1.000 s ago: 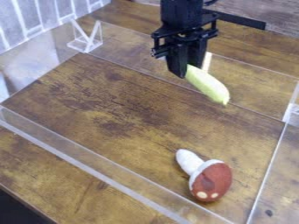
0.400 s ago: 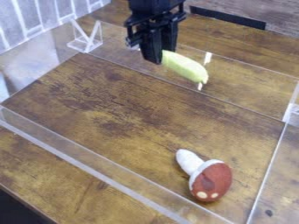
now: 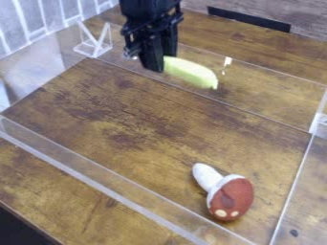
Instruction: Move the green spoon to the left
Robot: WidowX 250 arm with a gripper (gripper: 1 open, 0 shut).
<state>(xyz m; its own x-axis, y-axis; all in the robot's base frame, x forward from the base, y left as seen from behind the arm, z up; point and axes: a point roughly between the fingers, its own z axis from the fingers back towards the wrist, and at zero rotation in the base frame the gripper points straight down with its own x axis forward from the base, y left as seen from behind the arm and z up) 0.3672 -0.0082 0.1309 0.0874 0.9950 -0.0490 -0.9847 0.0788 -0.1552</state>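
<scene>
The green spoon (image 3: 192,72) hangs in the air over the far part of the wooden table, its thick yellow-green handle slanting down to the right. My black gripper (image 3: 161,60) is shut on the handle's upper left end. The spoon's metal bowl is hidden behind the gripper.
A toy mushroom (image 3: 225,192) with a brown-red cap and white stem lies at the front right. A clear plastic wall (image 3: 128,206) frames the wooden table (image 3: 115,120). A clear triangular stand (image 3: 92,40) sits at the back left.
My gripper has carried the green spoon leftward, from right of centre to around the centre of the far edge. The mushroom has not moved.
</scene>
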